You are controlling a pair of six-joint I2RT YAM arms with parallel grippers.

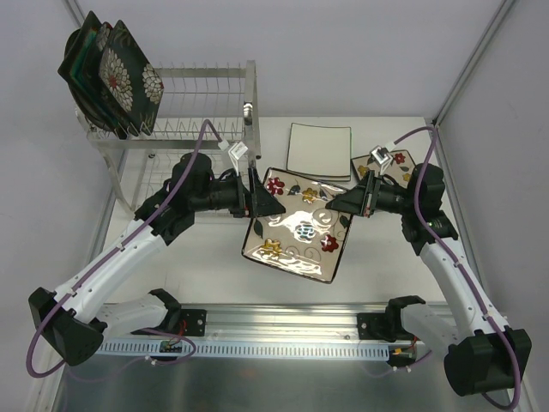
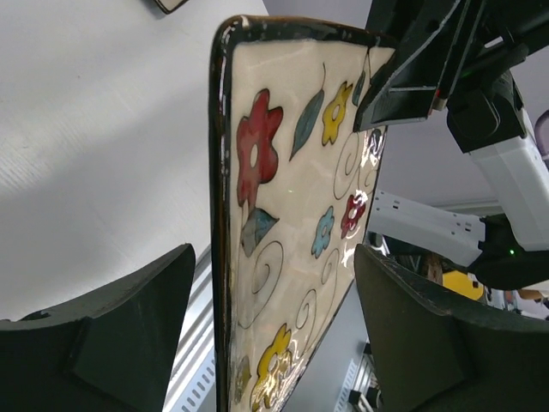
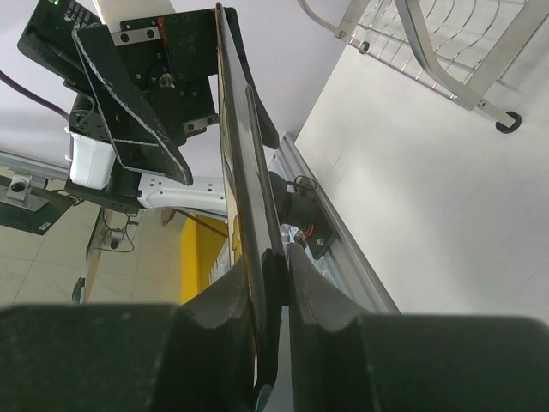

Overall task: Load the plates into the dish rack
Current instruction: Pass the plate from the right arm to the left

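The cream square plate with coloured flowers (image 1: 300, 227) hangs tilted above the table between both arms. My right gripper (image 1: 350, 202) is shut on its right edge; the right wrist view shows the fingers (image 3: 279, 266) pinching the plate's rim (image 3: 238, 129). My left gripper (image 1: 257, 202) is open, its jaws on either side of the plate's left edge (image 2: 292, 215) without touching it. The dish rack (image 1: 202, 103) stands at the back left. In its top tier stand the black chrysanthemum plate (image 1: 129, 77) and the teal-centred plate (image 1: 84, 64). The white square plate (image 1: 319, 150) lies flat on the table.
Another flowered plate (image 1: 396, 160) lies flat at the back right, partly behind my right wrist. The rack's lower frame and foot (image 3: 506, 120) show in the right wrist view. A metal rail (image 1: 283, 322) runs along the near edge. Walls enclose the table at the back and right.
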